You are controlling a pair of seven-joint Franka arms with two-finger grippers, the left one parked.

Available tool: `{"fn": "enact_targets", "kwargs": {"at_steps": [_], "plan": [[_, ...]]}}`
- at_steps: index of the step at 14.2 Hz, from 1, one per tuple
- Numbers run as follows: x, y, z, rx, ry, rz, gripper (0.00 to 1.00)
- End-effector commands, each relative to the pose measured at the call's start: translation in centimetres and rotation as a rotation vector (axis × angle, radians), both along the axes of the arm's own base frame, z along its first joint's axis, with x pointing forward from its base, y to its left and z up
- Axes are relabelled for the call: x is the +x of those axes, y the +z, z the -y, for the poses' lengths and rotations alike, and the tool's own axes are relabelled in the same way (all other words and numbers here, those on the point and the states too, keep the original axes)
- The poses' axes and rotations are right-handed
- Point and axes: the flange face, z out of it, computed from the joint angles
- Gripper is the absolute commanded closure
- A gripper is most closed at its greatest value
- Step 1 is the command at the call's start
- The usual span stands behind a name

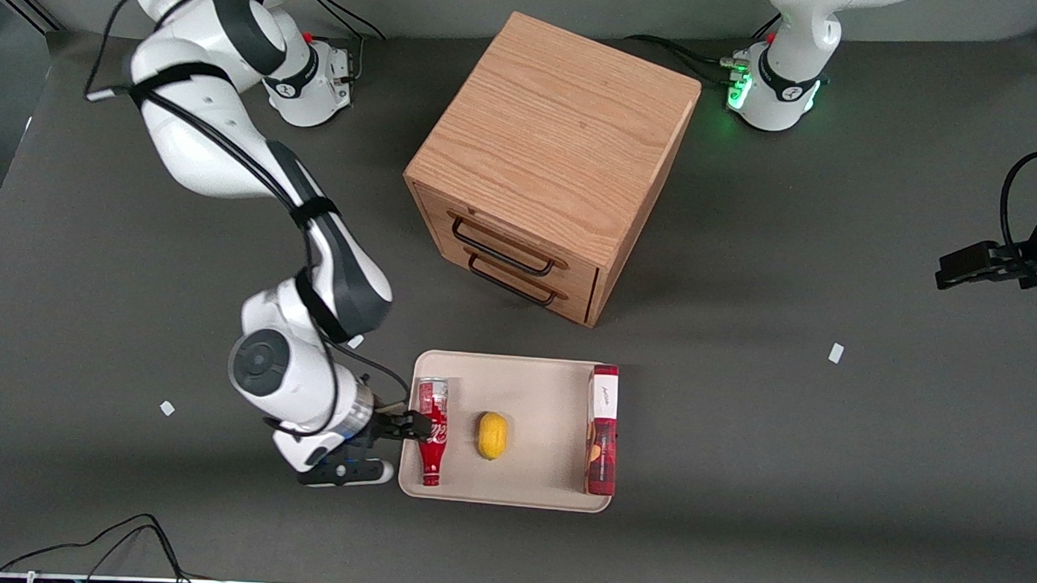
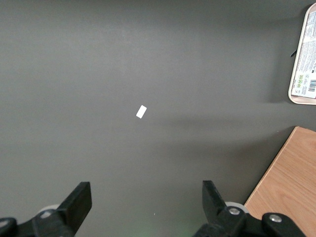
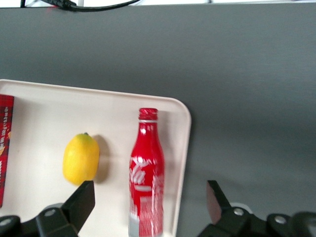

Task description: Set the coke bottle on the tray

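One coke bottle (image 1: pixel 432 433) lies on your tray (image 1: pixel 541 387), lower centre; gripper (image 1: pixel 410 427) beside it, fingers spread, released.

A wooden drawer cabinet (image 1: pixel 550 163) stands mid-table, two dark handles facing the front camera. A lemon (image 1: pixel 492 435) and a flat red box (image 1: pixel 602 430) lie nearer the camera.

White script runs along the red bottle (image 3: pixel 146 177) lying on the tray (image 1: pixel 532 387), too blurred to spell out. The red box (image 1: pixel 602 431) carries small print on its white end, unreadable; a barcode label shows on its side from the left wrist. The claw (image 1: pixel 412 427) sits open beside the bottle.
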Motion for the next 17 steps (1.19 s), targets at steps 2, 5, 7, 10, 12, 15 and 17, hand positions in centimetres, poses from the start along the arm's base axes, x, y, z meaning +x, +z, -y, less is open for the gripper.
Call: {"fn": "enact_targets", "kwargs": {"at_steps": [2, 5, 7, 10, 12, 15, 17], "plan": [[-3.9, 7.9, 6.5, -0.120, -0.036, -0.049, 0.00], [-9.0, 13.3, 11.8, -0.101, -0.132, -0.081, 0.00], [-12.9, 15.8, 14.1, -0.113, -0.159, -0.080, 0.00], [-18.5, 19.1, 16.8, -0.117, -0.198, -0.074, 0.00], [-21.2, 21.2, 17.8, -0.130, -0.200, -0.115, 0.00], [-23.1, 24.3, 21.2, -0.132, -0.158, -0.133, 0.00], [-23.2, 25.4, 23.1, -0.130, -0.142, -0.138, 0.00]]}}
